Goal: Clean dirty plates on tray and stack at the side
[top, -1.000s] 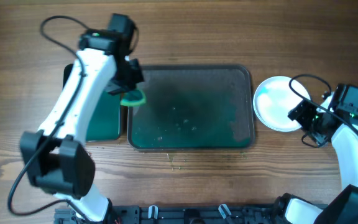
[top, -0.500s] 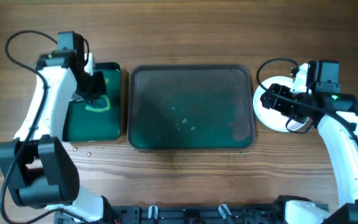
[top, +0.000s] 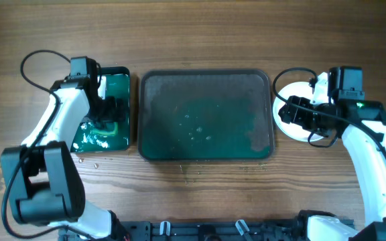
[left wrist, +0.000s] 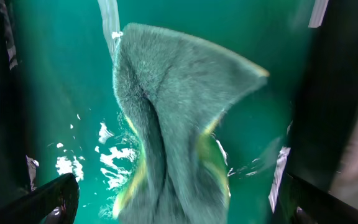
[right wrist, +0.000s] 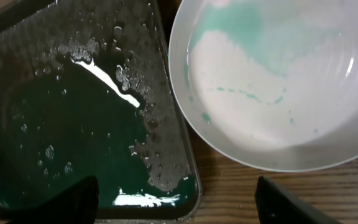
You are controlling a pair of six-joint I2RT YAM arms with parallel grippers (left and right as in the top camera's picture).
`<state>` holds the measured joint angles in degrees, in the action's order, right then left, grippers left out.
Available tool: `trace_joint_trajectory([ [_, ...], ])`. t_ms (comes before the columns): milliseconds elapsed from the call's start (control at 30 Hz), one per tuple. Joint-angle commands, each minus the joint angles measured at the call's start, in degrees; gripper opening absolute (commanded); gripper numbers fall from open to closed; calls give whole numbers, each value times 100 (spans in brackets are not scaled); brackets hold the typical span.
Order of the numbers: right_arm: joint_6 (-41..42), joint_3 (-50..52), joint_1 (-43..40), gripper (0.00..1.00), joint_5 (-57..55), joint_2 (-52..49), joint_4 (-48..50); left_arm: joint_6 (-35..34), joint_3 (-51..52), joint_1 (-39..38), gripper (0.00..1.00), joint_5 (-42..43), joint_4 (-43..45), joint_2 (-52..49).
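Sponge (left wrist: 179, 124) gone from tray (top: 206, 100) edge, now lying in green basin (top: 120, 84). Left end effector (top: 106, 120) released, fingers wide either side. Right end effector (top: 290, 111) moved over white plate (right wrist: 278, 93) on worktop (top: 193, 33), spread open, empty.

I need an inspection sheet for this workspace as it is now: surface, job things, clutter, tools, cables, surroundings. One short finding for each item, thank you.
Surface: wooden table, wet with a few drops near basin and tray.
Job's things: tray holds no plate, only greenish water and droplets; white plate on the table to its right, green smears inside; sponge bent, in the water of the green basin left of the tray.
Clutter: small water drops on the table by basin and tray.
Grippers: left tool open over the sponge; right tool open, empty, above tray edge and plate.
Cables: a black cable loops at each arm.
Surroundings: black rail at the near edge.
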<state>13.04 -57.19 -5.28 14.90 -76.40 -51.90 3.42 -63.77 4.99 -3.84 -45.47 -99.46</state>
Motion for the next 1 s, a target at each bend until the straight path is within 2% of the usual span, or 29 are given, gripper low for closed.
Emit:
trace_joint_trajectory([
  [0,-280,-417,20,81,-61,605,-245,55,-754,-382,100,-59,-415,1012],
  [167,-413,-914,20,81,-61,1530,-944,2,-868,-911,100,-28,-494,2063],
  [333,-411,-1115,20,84,-61,2610,-1419,2,-868,-1224,100,-28,-496,2634],
  [367,-407,-1115,20,86,-57,2872,-1513,2,-868,-1231,100,-31,-498,2686],
  [400,-400,-1115,20,99,-52,3119,-1613,2,-868,-1228,100,-28,-498,2706],
  [467,-382,-1115,20,100,-13,3506,-1825,2,-868,-1228,100,-28,-498,2702],
  [633,-79,-1110,20,100,66,3976,-2271,2,-868,-1228,100,-28,-498,2693],
  [967,-127,-1073,17,100,-101,3993,-2044,2,-868,-1228,100,-28,-498,2693],
])
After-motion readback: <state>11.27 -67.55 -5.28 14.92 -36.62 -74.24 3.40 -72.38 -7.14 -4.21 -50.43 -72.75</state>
